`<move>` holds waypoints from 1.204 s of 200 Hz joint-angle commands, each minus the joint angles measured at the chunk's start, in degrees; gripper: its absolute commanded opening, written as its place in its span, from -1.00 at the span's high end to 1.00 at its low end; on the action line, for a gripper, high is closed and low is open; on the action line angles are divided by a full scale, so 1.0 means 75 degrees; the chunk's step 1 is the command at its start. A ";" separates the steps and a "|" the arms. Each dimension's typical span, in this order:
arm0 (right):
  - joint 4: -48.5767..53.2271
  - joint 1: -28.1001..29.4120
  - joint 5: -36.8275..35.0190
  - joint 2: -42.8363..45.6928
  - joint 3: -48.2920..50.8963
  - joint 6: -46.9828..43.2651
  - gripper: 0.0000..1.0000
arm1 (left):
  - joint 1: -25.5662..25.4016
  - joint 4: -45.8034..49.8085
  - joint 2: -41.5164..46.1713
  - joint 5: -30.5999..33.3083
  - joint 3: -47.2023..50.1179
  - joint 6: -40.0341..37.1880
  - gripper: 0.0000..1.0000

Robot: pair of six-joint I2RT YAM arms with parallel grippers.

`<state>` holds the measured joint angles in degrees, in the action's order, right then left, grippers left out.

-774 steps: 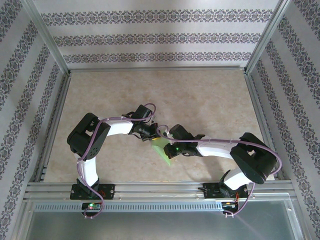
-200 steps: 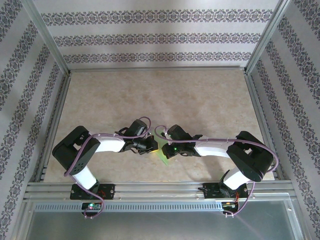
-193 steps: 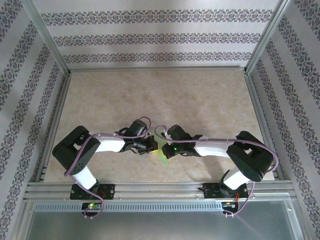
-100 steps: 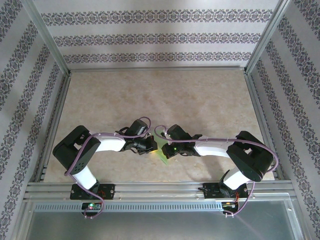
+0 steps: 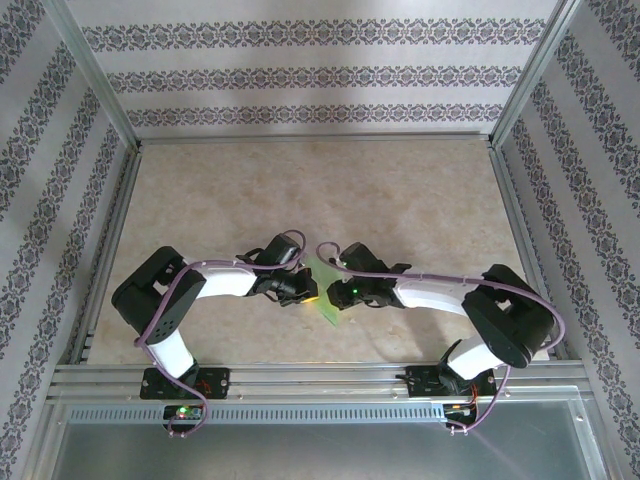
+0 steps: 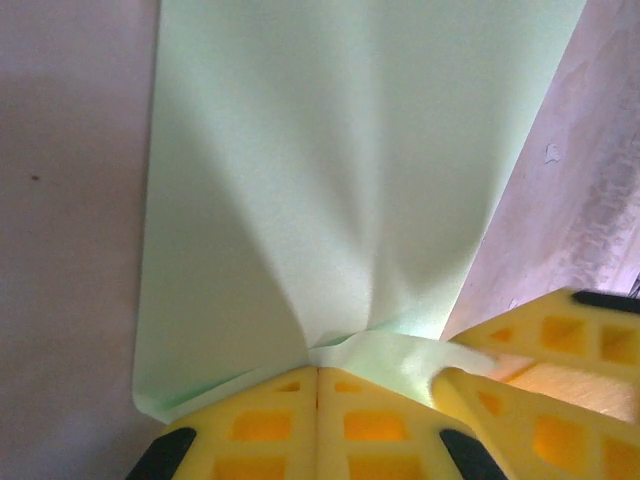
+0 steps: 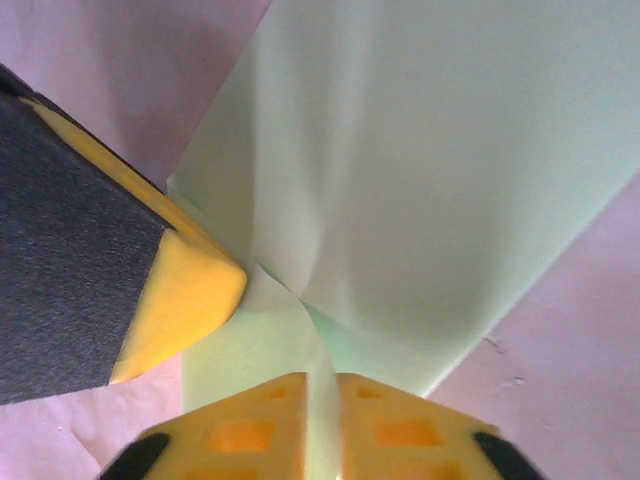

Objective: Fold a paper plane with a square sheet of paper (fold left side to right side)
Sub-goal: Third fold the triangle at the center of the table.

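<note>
Left gripper [image 6: 317,372] is clamped tight on the near edge of the square sheet of paper [image 6: 330,180]. Its fingers meet and the paper puckers at the pinch. Right gripper [image 7: 322,385] sits just right of that pinch on the same sheet, jaws narrow, a strip of paper in the slot between them. The sheet fans away from the left gripper's pinch, creased between the grippers. Bare table [image 5: 320,190] lies beyond the sheet's far edge.

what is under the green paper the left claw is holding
Bare table shows past the green paper on both sides. Anything directly beneath it is covered. The left claw pinches its edge; the right claw has it loose between its jaws.
</note>
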<state>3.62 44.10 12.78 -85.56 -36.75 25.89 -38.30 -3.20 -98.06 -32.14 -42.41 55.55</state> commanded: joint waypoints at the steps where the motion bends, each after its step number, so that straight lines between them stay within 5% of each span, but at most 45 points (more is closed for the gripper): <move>1: 0.0660 -0.0148 -0.0190 0.0442 -0.0202 0.0079 0.49 | -0.0078 0.0784 -0.0381 0.0482 0.0033 -0.0126 1.00; 41: 0.1644 -0.0441 -0.0086 0.1226 -0.0276 0.0181 0.40 | -0.0072 0.0872 -0.0387 0.0480 -0.0039 -0.0164 1.00; 106: 0.0554 -0.0096 0.2581 0.0979 0.0189 0.2512 0.97 | -0.0073 0.0919 -0.0361 0.0521 -0.0054 -0.0176 1.00; 241: 0.0363 0.0167 0.2527 -0.0311 0.0148 0.2806 1.00 | -0.0073 0.0971 -0.0388 0.0503 -0.0134 -0.0225 1.00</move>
<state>6.96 45.25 30.55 -86.98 -36.42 46.22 -38.30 -1.89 -98.59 -32.18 -43.53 55.31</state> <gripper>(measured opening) 0.060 0.052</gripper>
